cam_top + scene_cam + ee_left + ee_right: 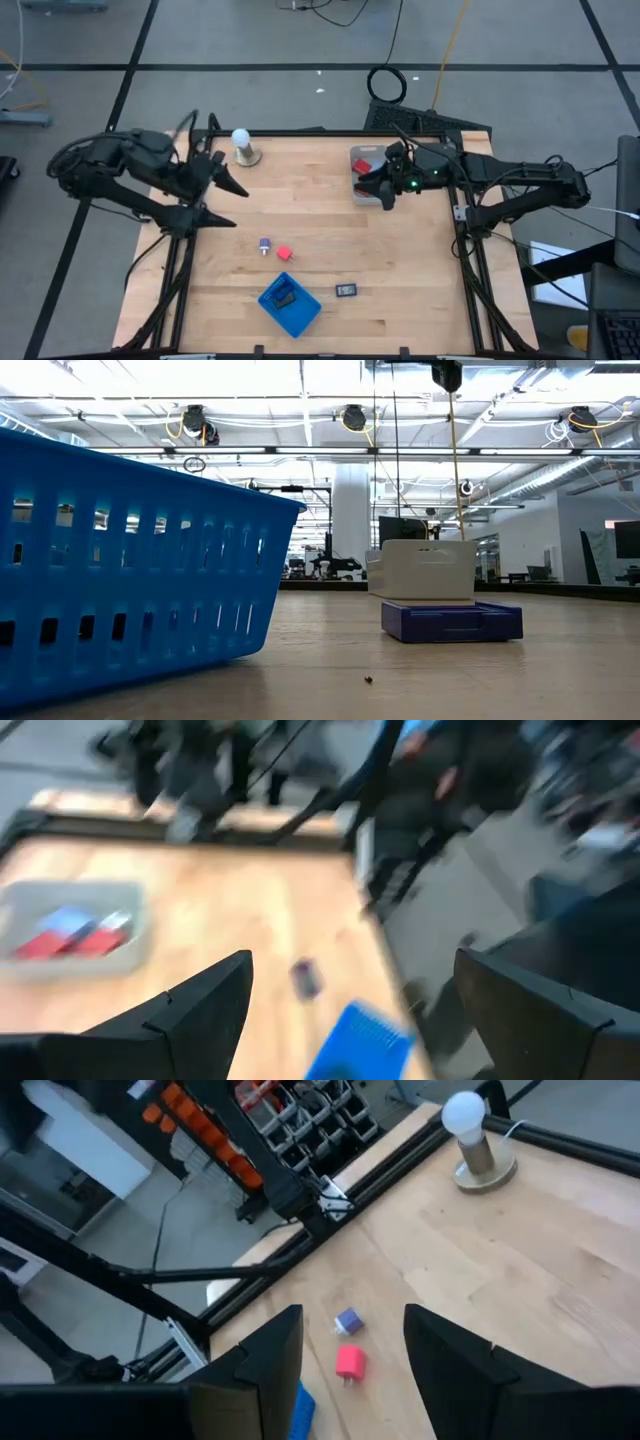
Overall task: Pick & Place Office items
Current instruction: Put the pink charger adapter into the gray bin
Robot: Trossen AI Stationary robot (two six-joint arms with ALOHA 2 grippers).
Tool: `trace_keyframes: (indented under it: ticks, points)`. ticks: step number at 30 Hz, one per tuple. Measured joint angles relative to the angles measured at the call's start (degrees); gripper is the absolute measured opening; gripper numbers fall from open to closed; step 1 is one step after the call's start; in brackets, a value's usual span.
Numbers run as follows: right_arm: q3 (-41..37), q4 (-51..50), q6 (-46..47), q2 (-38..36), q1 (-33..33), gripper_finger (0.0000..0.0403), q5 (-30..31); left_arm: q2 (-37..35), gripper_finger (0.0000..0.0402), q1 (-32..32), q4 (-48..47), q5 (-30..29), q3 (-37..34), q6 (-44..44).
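My left gripper (232,204) (352,965) is open and holds nothing; it hovers by the table's left edge. My right gripper (384,192) (352,1342) is also open, above the near-left corner of the clear bin (368,176). The bin holds red and blue pieces (75,930). On the wood lie a purple bit (264,246) (348,1320), a red block (284,254) (350,1363) and a flat black rectangle (346,290) (305,978). The blue tray (290,306) near the near edge has dark pieces inside.
A white ball on a round stand (242,146) (475,1140) sits near the far-left corner. In the low view the blue tray wall (120,590) fills the left side, and a dark flat piece (450,622) lies ahead of a pale bin. Bare wood lies between the items.
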Motion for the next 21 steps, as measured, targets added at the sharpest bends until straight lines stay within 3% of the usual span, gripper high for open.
trace_keyframes:
  ticks: [10,21]
  points:
    - [-4.2,0.4,2.3,1.0,2.2,0.0167,3.3,9.9,0.0349,0.1,-23.9,-12.3,1.1,13.5]
    - [-13.3,7.5,8.0,1.0,6.2,0.0167,4.0,24.2,0.0349,0.1,-25.6,-14.0,-0.4,21.6]
